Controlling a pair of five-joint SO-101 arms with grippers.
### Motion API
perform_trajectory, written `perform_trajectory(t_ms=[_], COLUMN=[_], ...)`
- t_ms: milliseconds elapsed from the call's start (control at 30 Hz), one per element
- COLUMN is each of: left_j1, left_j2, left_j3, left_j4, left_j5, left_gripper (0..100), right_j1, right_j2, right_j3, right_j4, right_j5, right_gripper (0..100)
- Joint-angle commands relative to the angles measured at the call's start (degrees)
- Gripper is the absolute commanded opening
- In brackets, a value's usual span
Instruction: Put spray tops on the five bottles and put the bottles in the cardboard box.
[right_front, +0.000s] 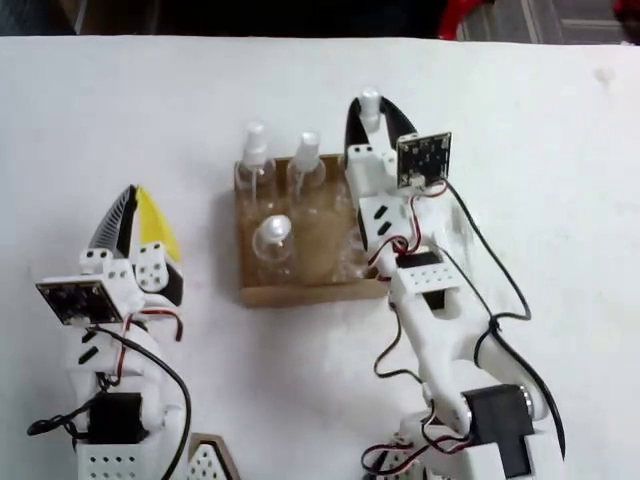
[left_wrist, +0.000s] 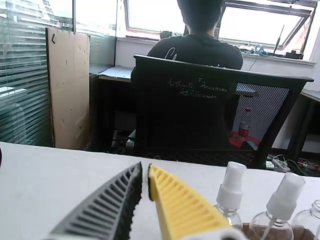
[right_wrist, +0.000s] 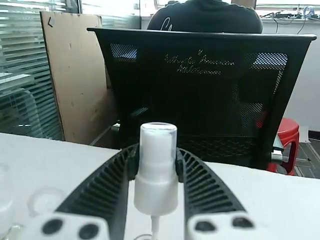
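The cardboard box (right_front: 262, 292) lies mid-table. Three clear bottles with white spray tops stand in it: two at its far edge (right_front: 255, 152) (right_front: 305, 160) and one nearer (right_front: 272, 236). My right gripper (right_front: 370, 100) is past the box's far right corner, shut on a white spray top (right_wrist: 156, 170) whose thin tube hangs down between the black fingers (right_wrist: 202, 187). My left gripper (right_front: 133, 195) is left of the box, its grey and yellow fingers (left_wrist: 175, 200) shut on nothing. Two capped bottles (left_wrist: 230, 192) (left_wrist: 282, 202) show beside it, plus an uncapped neck (left_wrist: 314, 212).
The right arm's body (right_front: 420, 270) covers the box's right side. A white, brown-edged robot part with holes shows at the table's near edge. Beyond the far edge are a black mesh chair (right_wrist: 210, 85) with a seated person and a leaning cardboard sheet (left_wrist: 67, 87).
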Motion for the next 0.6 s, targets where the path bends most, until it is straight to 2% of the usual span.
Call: perform_trajectory(t_ms=[0,467,567], left_j1=[0.7,0.7,0.7], left_j2=[0.0,0.0,0.0], left_j3=[-0.3,-0.3,-0.3], left_j4=[-1.5,-1.5,-1.5], left_j5=[-0.7,-0.7,-0.7], left_gripper=[3,3,3], right_j1=[-1.4,-2.8,-2.8], right_j2=[-0.6,0.0,-0.1], right_j3=[1.8,3.3,3.3], right_j4=[-1.5,-1.1,0.1], right_j5=[-0.3,-0.1,-0.2], right_gripper=[1.6,2.5,8.0])
